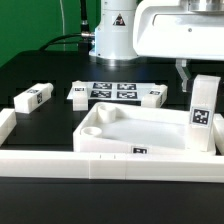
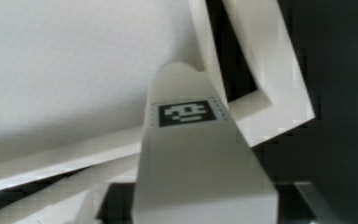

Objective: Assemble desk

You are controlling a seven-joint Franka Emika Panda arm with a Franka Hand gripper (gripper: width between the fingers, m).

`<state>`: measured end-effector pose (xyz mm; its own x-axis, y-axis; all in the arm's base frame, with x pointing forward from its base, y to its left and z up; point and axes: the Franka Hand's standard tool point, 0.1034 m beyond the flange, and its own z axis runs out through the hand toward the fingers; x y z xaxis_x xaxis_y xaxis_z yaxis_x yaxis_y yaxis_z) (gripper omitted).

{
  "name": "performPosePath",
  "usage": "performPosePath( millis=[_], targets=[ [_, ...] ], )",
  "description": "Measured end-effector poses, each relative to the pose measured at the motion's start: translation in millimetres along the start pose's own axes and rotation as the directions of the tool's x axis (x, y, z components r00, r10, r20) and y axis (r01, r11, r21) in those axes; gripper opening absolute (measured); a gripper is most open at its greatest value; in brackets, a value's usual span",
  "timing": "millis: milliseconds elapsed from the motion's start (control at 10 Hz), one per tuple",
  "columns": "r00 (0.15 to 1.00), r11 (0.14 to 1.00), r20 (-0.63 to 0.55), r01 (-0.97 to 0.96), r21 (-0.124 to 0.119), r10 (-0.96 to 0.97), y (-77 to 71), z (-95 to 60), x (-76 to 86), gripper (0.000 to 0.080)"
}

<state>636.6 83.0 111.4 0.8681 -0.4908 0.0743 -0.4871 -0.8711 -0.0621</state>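
Note:
The white tray-like tabletop (image 1: 120,125) lies in the middle of the table. One white block leg (image 1: 203,115) with a black-and-white tag stands upright at the tabletop's corner on the exterior view's right. My gripper (image 1: 195,75) comes down from above and is opening at the top of this leg. In the wrist view the leg (image 2: 197,120) runs out from between my gripper's (image 2: 206,196) dark fingers (image 2: 115,197), down to the tabletop's raised rim (image 2: 274,70). Three more legs lie loose behind the tabletop: one (image 1: 33,98), another (image 1: 78,92) and a third (image 1: 152,95).
The marker board (image 1: 112,90) lies flat behind the tabletop, between two of the loose legs. A long white border rail (image 1: 60,160) runs along the front and turns up the exterior view's left side. The robot's base (image 1: 112,35) stands at the back.

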Motion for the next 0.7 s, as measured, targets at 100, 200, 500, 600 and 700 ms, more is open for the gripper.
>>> performPosePath(
  millis=[100,200,500,600,700],
  targets=[
    [1.0,1.0,-0.004,-0.022,-0.006,0.022,3.4,0.0,2.1,0.0301],
    [1.0,1.0,-0.004,-0.024,-0.005,0.023,3.5,0.3,2.2,0.0379],
    [1.0,1.0,-0.004,-0.02,-0.004,0.02,2.2,0.8,1.3,0.0621],
    [1.0,1.0,-0.012,-0.002,0.007,0.002,-5.5,-7.6,-3.4,0.0641],
    [1.0,1.0,-0.014,0.021,0.014,-0.02,-7.7,-15.9,-10.9,0.0641]
  ],
)
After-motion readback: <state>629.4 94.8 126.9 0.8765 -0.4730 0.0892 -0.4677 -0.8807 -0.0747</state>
